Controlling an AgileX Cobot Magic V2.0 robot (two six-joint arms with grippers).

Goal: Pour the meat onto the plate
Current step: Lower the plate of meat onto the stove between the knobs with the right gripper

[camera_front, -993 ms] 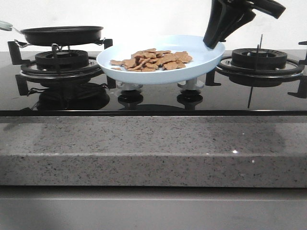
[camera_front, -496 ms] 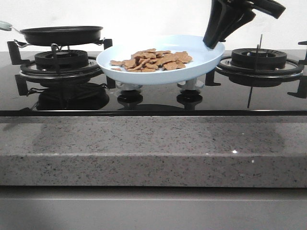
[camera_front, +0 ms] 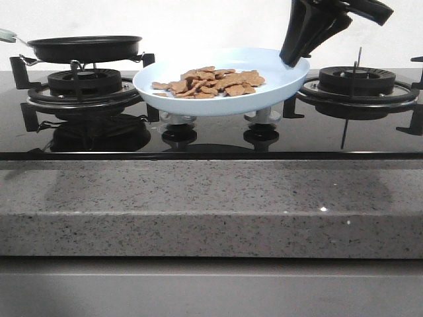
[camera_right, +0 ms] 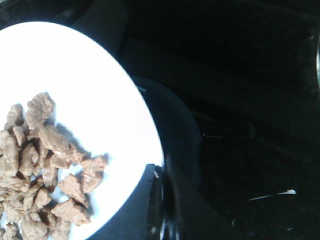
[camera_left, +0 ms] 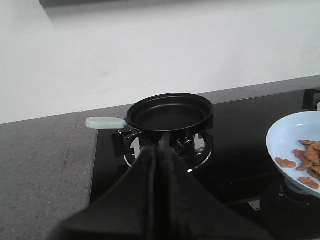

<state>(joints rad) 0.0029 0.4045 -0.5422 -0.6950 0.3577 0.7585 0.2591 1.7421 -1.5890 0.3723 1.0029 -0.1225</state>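
Observation:
The pale blue plate (camera_front: 218,109) hangs just above the hob's middle, with the heap of reddish-brown meat (camera_front: 211,82) lying on it. My right gripper (camera_front: 294,61) is shut on the plate's right rim, coming down from above. In the right wrist view the plate (camera_right: 100,100) looks white, the meat (camera_right: 45,165) sits on it, and the right gripper (camera_right: 159,175) pinches its edge. My left gripper (camera_left: 162,145) is shut on nothing, well away from the black frying pan (camera_left: 170,112). That view also catches the plate (camera_left: 285,140) and some meat (camera_left: 307,160).
The black frying pan (camera_front: 86,47), showing nothing inside, sits on the left burner, its pale green handle (camera_left: 105,122) pointing left. A bare burner (camera_front: 357,82) with raised grate prongs is at the right. Two knobs (camera_front: 180,129) stand under the plate. A speckled stone counter runs along the front.
The plate with the meat has not moved in the right gripper's hold. Nothing else has moved.

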